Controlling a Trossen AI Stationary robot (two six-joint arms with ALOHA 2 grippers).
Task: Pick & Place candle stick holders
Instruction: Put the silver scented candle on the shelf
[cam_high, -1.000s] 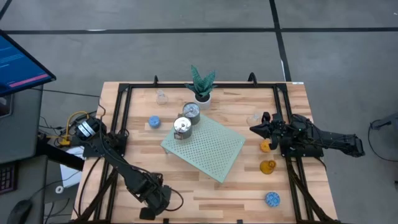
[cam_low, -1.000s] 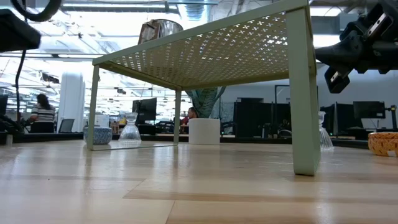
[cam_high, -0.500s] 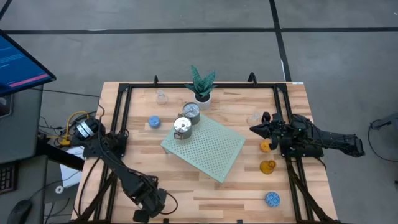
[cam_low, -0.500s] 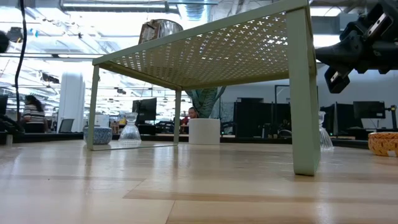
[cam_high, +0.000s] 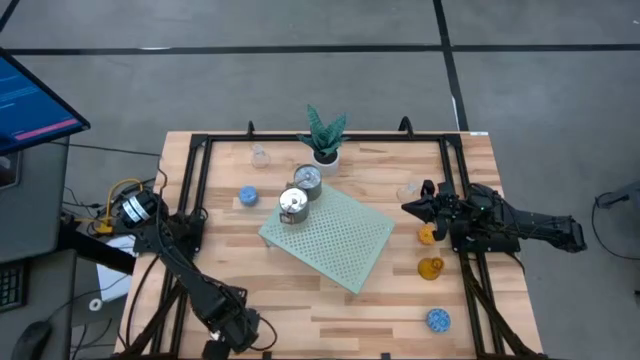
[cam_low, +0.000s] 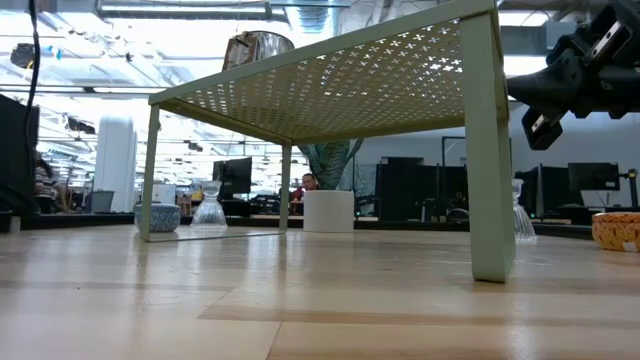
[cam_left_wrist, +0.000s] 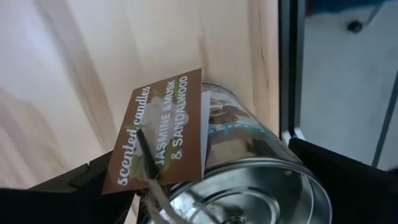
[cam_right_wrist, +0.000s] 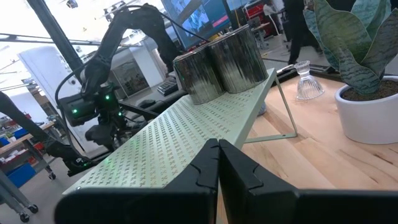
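Observation:
A shiny silver tin candle holder (cam_left_wrist: 249, 180) with a brown "scented candles" tag (cam_left_wrist: 155, 134) stands by the table's near-left edge. My left gripper (cam_high: 222, 335) is over it, open and pointing down, with a finger on either side of the tin. Two more silver holders (cam_high: 293, 205) (cam_high: 308, 179) stand on the pale green perforated mat (cam_high: 335, 240). Blue holders (cam_high: 247, 196) (cam_high: 437, 320), clear glass ones (cam_high: 260, 155) (cam_high: 408, 190), an orange one (cam_high: 427, 235) and an amber one (cam_high: 431, 268) rest on the wood. My right gripper (cam_high: 408, 208) waits at the right, shut. My left gripper comes at the tin from above, one dark finger (cam_left_wrist: 81, 183) past the tagged side and the other (cam_left_wrist: 348, 177) beside the opposite wall (cam_left_wrist: 305, 168). Whether either finger touches the tin I cannot tell.
A green-leaved plant in a white pot (cam_high: 325, 140) stands at the far middle. The mat is a raised shelf on thin legs (cam_low: 488, 150). A black frame rail (cam_left_wrist: 289, 62) runs along the table edge right beside the tin, with the floor beyond.
My left gripper has moved toward the table's near-left corner, sinking slightly and rolling a little at the wrist. My right arm has kept still.

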